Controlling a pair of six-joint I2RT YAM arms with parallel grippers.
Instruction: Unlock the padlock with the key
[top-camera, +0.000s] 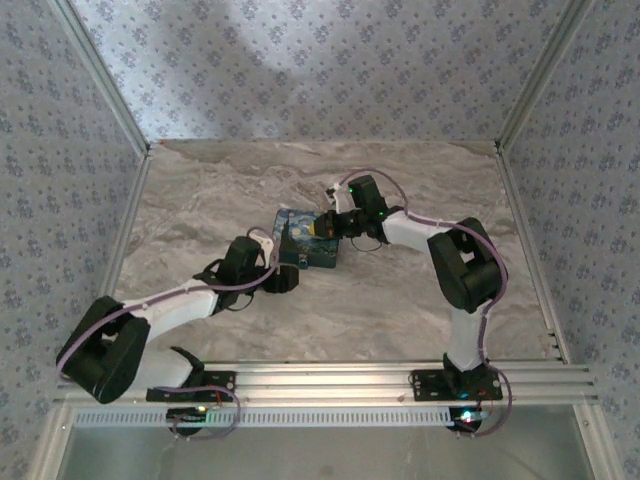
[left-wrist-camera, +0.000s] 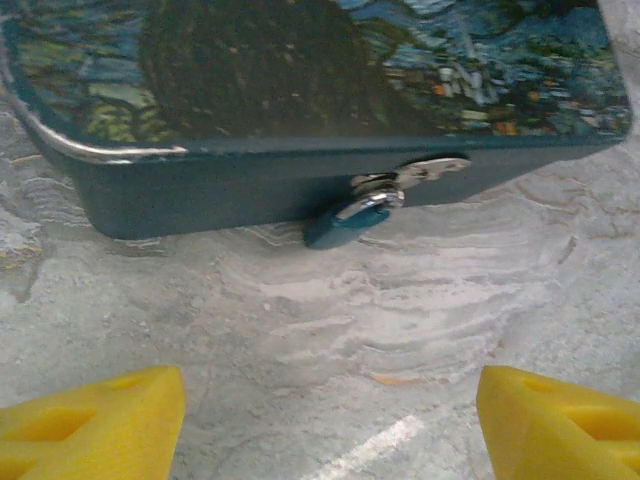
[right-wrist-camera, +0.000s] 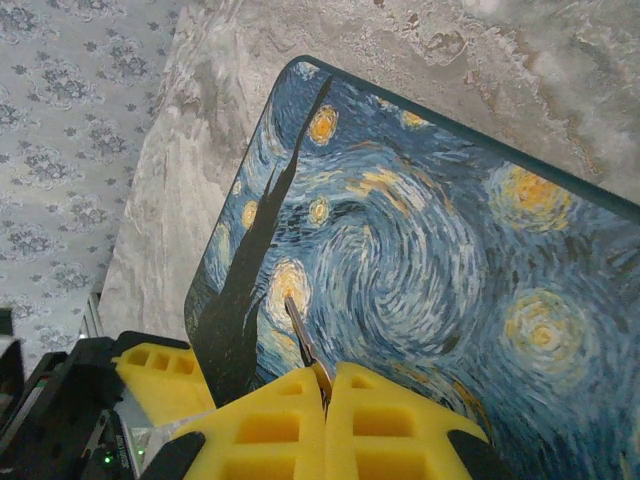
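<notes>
Spread wide, the left gripper's (left-wrist-camera: 330, 405) jaws hold nothing, at 6 o'clock of the padlock (left-wrist-camera: 345, 222). It is hooked in the hasp (left-wrist-camera: 430, 170) on the swirl-print box's (left-wrist-camera: 250, 185) side wall, its long axis tilted: blue body toward 8 o'clock, shackle toward 2. The right gripper's (right-wrist-camera: 325, 385) jaws pinch the key (right-wrist-camera: 300, 335), its blade pointing to 11 o'clock over the lid (right-wrist-camera: 430, 270).

Swirled blue-and-yellow box (right-wrist-camera: 420, 290), dark blue-grey padlock (left-wrist-camera: 340, 226), silver key (right-wrist-camera: 299, 328), grey marbled table (top-camera: 400, 300), floral blue-grey walls (top-camera: 300, 60)
</notes>
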